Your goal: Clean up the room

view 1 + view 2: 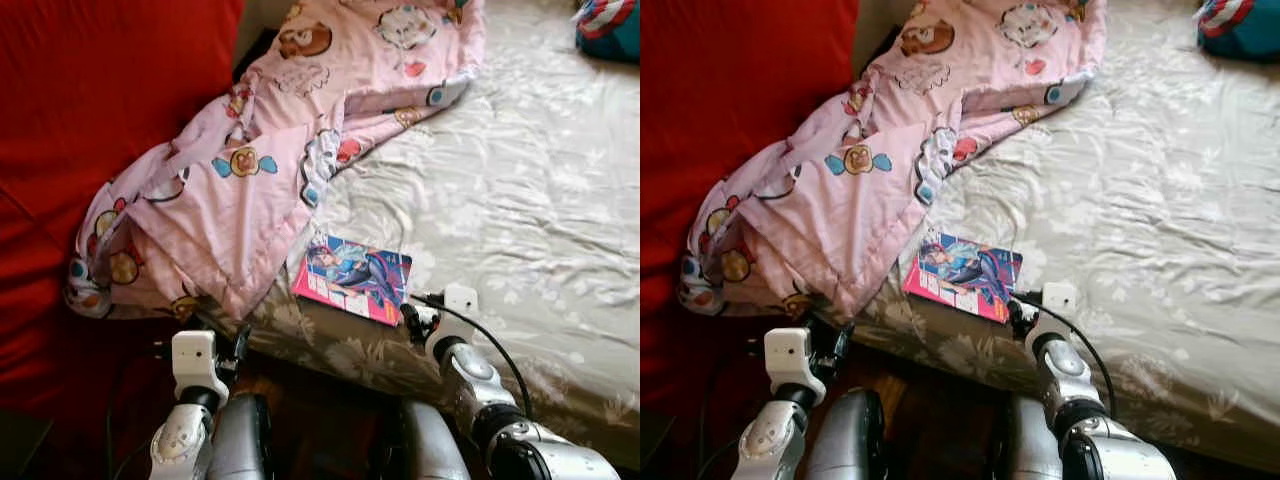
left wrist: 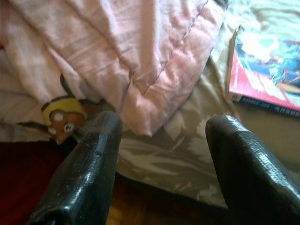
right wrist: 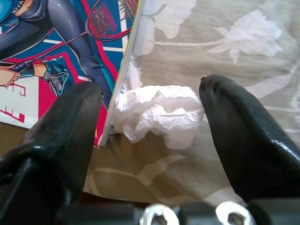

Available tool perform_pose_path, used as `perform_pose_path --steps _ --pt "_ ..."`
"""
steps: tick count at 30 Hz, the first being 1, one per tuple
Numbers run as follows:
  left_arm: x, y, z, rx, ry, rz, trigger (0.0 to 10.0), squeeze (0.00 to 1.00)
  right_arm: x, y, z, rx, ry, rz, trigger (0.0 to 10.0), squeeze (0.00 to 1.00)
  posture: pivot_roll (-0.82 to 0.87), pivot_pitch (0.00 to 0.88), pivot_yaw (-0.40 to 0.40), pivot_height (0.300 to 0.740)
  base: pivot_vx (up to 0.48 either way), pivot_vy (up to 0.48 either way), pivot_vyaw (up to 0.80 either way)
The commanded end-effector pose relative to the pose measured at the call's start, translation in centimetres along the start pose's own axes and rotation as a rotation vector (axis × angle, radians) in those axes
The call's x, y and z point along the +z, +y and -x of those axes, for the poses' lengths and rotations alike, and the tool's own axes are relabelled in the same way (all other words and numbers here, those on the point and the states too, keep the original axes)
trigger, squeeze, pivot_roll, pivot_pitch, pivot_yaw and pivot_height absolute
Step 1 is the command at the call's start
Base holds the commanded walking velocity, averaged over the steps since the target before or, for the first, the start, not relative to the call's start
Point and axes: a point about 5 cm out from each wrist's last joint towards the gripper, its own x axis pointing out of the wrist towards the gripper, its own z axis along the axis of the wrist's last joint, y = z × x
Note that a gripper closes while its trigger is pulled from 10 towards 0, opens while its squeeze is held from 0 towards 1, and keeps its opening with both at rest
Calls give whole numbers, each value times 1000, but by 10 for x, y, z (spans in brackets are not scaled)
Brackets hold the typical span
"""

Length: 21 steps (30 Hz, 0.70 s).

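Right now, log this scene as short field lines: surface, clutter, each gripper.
surface: bed with floral grey sheet
blanket: pink cartoon blanket, bunched at the bed's left edge
book: comic book flat near the front edge
trash: crumpled white tissue touching the book's corner
right gripper: open, fingers either side of the tissue
left gripper: open, at the bed edge below the blanket

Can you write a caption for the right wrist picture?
Open right gripper poised around a crumpled white tissue beside a comic book on the bed.
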Motion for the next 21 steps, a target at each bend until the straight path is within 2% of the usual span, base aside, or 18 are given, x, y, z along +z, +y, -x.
perform_pose_path --steps 1,12,13,14,15,16,17,21 --pt "-5 0 7 -10 33 -9 10000 0 -4 0 1 -13 19 -27 10000 0 86 314 16 612 0 0 0" --pt "-2 0 10 -6 54 -15 10000 0 -9 -3 2 -52 37 -114 10000 0 96 318 26 612 0 0 0" --pt "-1 0 10 -12 54 -21 10000 0 -9 -2 2 -49 35 -120 7529 0 98 317 26 612 0 0 0" --pt "-1 0 9 -15 54 -23 10000 0 -9 -2 2 -47 35 -122 7529 0 98 317 26 612 0 0 0" --pt "-1 -1 9 -18 52 -28 10000 0 -9 -2 2 -44 34 -127 2078 0 99 315 27 612 0 0 0" --pt "-1 -1 9 -18 52 -28 10000 0 -9 -2 2 -44 34 -127 2078 0 99 315 27 612 0 0 0" --pt "0 -1 9 -17 52 -27 10000 0 -9 -1 1 -40 34 -134 0 0 100 314 27 612 0 0 0" --pt "1 -1 8 -14 54 -26 10000 0 -9 0 1 -36 36 -138 0 0 101 311 26 612 0 0 0"
